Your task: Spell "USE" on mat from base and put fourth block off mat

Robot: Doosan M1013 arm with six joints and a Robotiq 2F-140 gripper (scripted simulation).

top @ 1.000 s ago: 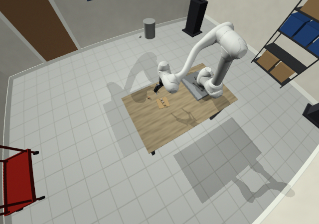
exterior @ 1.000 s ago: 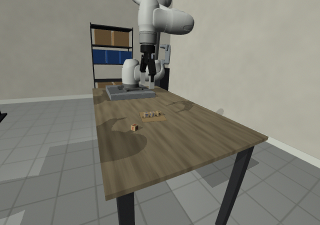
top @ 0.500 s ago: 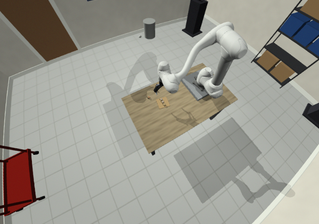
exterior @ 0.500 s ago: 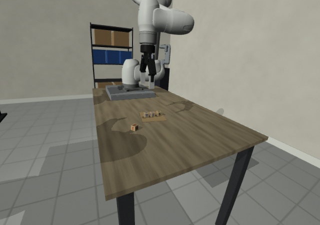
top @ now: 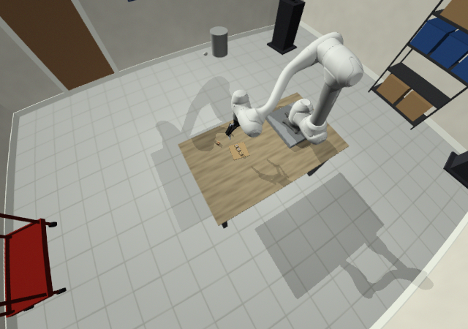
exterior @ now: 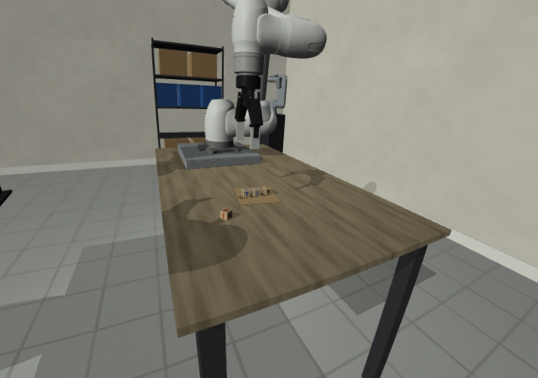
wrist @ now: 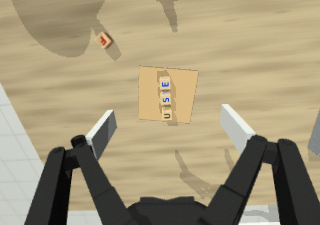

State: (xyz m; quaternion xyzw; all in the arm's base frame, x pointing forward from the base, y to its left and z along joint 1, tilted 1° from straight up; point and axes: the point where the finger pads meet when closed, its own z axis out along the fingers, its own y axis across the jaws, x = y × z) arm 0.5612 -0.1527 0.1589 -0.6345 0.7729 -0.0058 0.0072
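Note:
Three wooden letter blocks stand in a straight row on the tan mat (wrist: 150,95) (exterior: 271,199) (top: 243,153). In the wrist view they read U (wrist: 166,115), S (wrist: 165,99), E (wrist: 165,85) along the row. The row also shows in the exterior view (exterior: 255,191) and the top view (top: 238,148). A fourth block (wrist: 104,40) (exterior: 225,213) (top: 218,142) with a red letter lies off the mat on the bare table. My gripper (wrist: 167,116) (exterior: 246,137) (top: 229,131) is open and empty, high above the table and clear of the blocks.
The wooden table (exterior: 303,244) (top: 241,189) carries the arm's grey base plate (exterior: 217,159) (top: 281,127) at the robot end. A shelf rack (exterior: 187,91) stands behind the robot and a wall runs along the table's right side.

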